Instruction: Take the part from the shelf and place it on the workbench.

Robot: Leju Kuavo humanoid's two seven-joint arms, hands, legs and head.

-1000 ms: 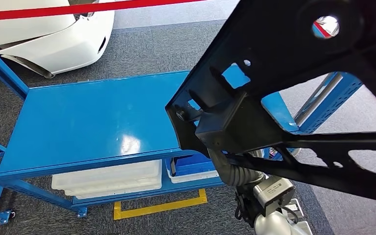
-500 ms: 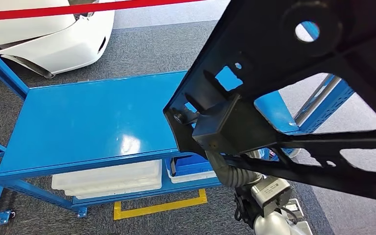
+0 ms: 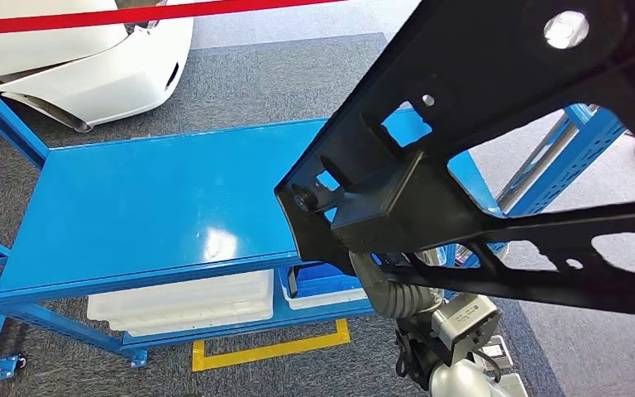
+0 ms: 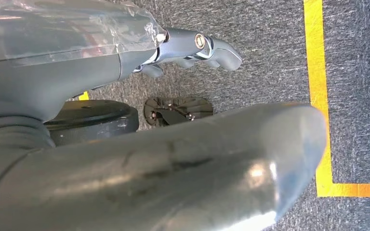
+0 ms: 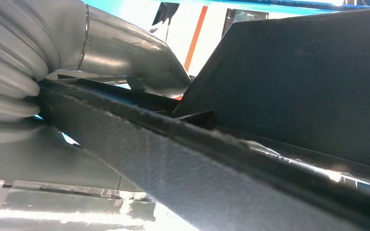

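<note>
While held aloft over the right end of the blue workbench (image 3: 149, 198), one black frame-like part (image 3: 479, 149) runs on a long diagonal, from a rounded lower corner near the bench's front right edge up toward the far right of the head view. Carries a boxy block near that lower corner, several cut-out windows and one round hole near the upper end. Hangs clear of the bench top, not resting on it. Gripped from beneath by the right hand (image 5: 125, 62), thumb pressed along the part's edge in the right wrist view. Left hand (image 4: 192, 48) hangs over grey carpet beside a yellow floor line (image 4: 318, 96), fingers open and extended, holding nothing. Under the bench top sit two bins: one white tray (image 3: 182, 302) and one blue tray (image 3: 327, 281). Beyond the bench, one white car body (image 3: 91, 66) and one red tape barrier (image 3: 116, 15).
</note>
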